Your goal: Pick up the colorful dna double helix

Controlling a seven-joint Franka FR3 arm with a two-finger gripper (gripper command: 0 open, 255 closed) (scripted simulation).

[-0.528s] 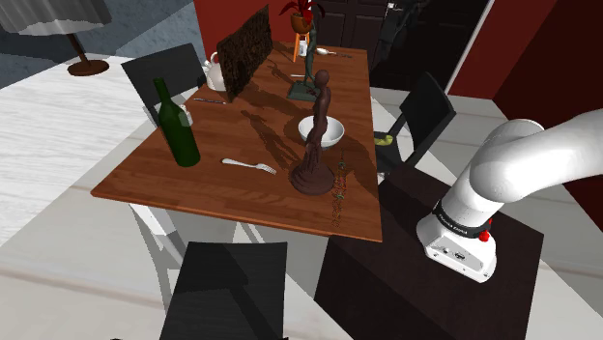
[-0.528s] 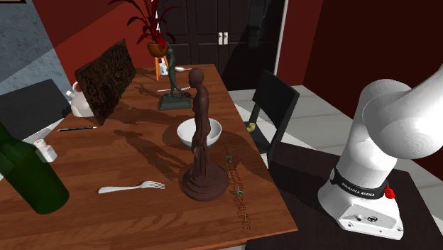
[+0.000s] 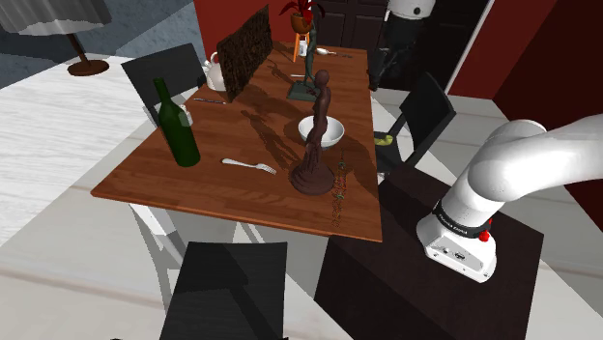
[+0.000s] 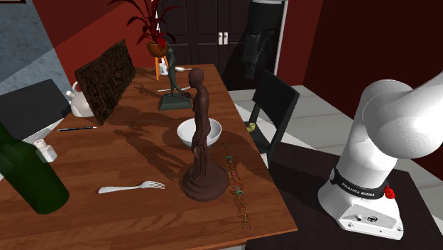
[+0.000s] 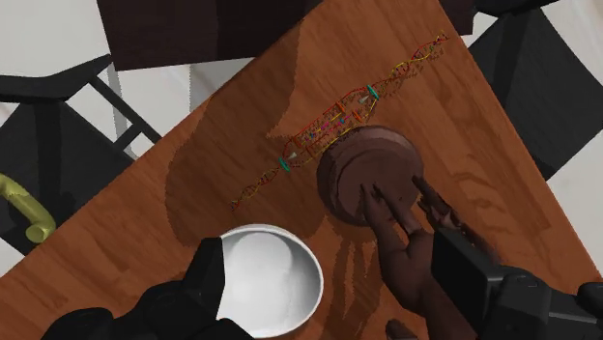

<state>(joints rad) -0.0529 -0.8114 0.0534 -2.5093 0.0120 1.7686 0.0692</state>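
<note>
Here, the helix lies flat along the table's edge nearest the stand, its long axis running with that edge, just beside the statue's base. The wrist view shows the gripper overhead, fingers spread, grasping nothing. The shoulder view adds a bottle farther off.

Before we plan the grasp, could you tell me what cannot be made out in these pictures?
Shoulder view: the DNA helix is too thin to show its colours or ends.
Wrist view: the brown statue overlaps the helix, so contact with its base is unclear.
Wrist view: the white bowl and the statue's top are partly behind the open gripper.
</note>
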